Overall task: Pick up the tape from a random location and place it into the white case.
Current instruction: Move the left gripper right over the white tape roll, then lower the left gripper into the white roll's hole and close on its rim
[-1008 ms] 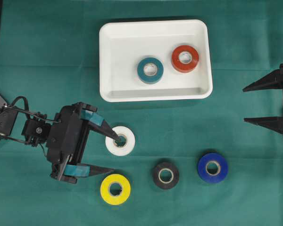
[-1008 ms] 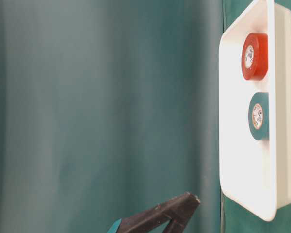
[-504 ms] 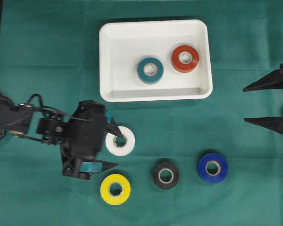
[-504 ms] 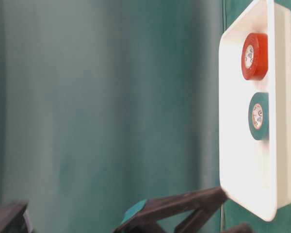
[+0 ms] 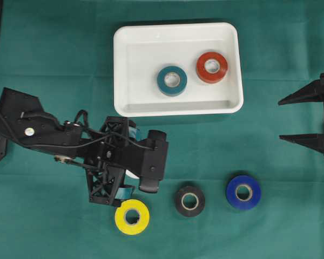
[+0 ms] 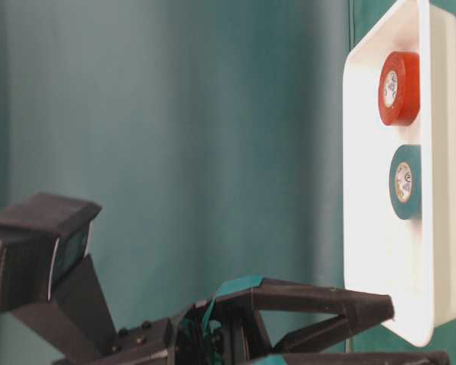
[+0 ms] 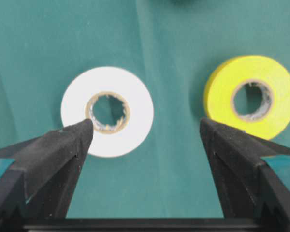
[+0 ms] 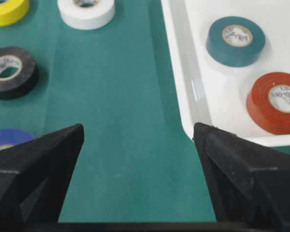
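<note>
Surface: a green cloth [image 5: 54, 48] covers the whole table; a plain green backdrop shows in the table-level view.
White tape [image 7: 107, 111]: lies flat, core hole facing up, so no long axis to name.
My left gripper [image 7: 146, 131]: jaws spread wide, holding nothing.
Tape against my tool: one fingertip [image 7: 79, 134] overlaps its core; the other stands beside the yellow tape [image 7: 251, 96].
White case [image 5: 124, 65]: beyond my fingertips, holding a teal roll [image 5: 171, 80] and a red roll [image 5: 211, 67].
My right gripper [image 8: 137, 135]: spread, empty, well apart.
</note>
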Action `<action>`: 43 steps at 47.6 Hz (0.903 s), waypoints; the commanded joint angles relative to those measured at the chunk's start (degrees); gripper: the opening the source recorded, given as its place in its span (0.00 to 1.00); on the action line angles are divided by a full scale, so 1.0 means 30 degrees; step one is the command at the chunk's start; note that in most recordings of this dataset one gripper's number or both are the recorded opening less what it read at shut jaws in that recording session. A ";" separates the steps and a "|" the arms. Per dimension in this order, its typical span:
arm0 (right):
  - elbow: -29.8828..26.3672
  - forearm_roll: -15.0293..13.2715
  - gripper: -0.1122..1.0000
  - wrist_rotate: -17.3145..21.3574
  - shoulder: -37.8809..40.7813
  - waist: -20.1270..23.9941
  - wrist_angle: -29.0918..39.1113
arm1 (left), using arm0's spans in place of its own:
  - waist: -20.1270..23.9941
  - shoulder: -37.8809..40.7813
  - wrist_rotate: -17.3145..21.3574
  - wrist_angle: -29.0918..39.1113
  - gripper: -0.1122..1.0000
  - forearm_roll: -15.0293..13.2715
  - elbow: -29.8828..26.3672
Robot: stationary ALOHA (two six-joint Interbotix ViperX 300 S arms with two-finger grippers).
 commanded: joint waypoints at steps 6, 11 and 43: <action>-0.0381 -0.0059 0.90 -0.0029 0.0205 -0.0059 -0.0088 | 0.0176 0.0029 0.0000 0.0967 0.91 0.0117 -0.1055; -0.0381 -0.0029 0.90 -0.0029 0.0264 -0.0059 -0.0088 | 0.0264 0.0000 0.0000 0.0996 0.91 0.0088 -0.0938; -0.0322 -0.0059 0.90 -0.0029 0.0410 -0.0059 -0.0059 | 0.0264 -0.0029 0.0029 0.0996 0.91 0.0117 -0.0908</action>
